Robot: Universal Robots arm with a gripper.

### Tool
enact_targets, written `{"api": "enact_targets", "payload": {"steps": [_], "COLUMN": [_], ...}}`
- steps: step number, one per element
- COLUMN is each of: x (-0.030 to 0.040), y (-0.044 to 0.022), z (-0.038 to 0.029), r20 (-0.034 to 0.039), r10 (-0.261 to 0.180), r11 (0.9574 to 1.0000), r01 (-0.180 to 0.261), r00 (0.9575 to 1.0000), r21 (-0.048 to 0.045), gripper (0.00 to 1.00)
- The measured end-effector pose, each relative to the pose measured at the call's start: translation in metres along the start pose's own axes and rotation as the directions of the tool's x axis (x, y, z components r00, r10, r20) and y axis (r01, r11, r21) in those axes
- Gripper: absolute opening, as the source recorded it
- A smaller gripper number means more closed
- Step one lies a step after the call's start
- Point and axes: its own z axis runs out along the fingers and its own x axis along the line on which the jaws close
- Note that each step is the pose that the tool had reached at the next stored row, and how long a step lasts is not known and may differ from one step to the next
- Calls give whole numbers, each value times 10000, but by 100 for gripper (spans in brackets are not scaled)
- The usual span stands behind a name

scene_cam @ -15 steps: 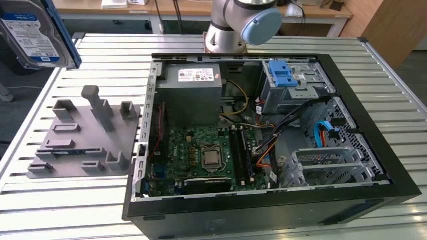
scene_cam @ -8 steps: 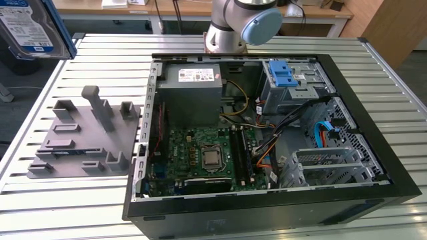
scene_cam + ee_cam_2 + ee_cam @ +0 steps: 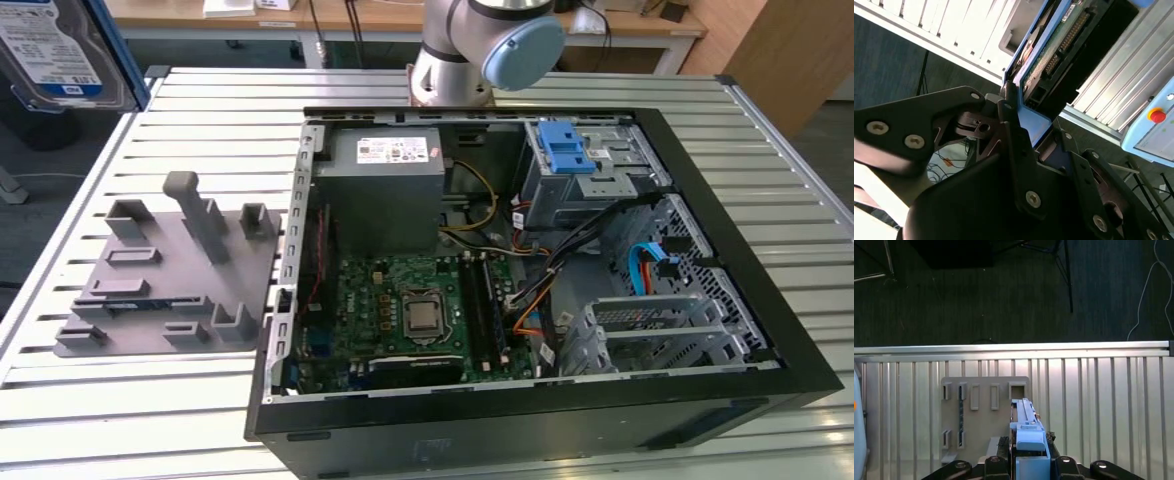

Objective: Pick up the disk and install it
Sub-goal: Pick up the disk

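Slatted metal table (image 3: 134,420), open computer case (image 3: 534,432) on it; gripper (image 3: 1028,462) pinching disk (image 3: 1026,430) edge-on, high over grey fixture (image 3: 984,425).

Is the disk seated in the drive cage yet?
No. The disk is at the exterior view's upper left, well outside the computer case.

Smooth blue plastic bracket (image 3: 1030,445) on disk (image 3: 1024,412); fingers (image 3: 1013,140) matt blk; surface (image 3: 761,140) ribbed bare metal w/ matt grey plastic holder (image 3: 134,300).
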Motion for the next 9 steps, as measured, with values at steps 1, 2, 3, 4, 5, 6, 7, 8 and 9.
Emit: {"api": "enact_targets", "payload": {"steps": [1,2,3,4,5,6,7,8,9], "x": [13,28,40,48,53,56,58,59,59], "y": [-11,-28,-51,-82,-120,-159,-198,-241,-281], "z": [0,0,-1,-2,-3,-3,-4,-5,-6], "r20": [1,1,0,0,1,3,3,4,4], "r10": [0,1,0,0,-1,0,0,0,0], "r11": [10000,10000,10000,10000,10000,10000,10000,10000,10000], "r01": [0,-1,0,0,1,0,0,0,0], "r00": [10000,10000,10000,10000,10000,10000,10000,10000,10000], "r21": [0,0,0,0,-1,0,-1,0,-1], "gripper": [36,36,36,36,36,36,36,36,36]}}
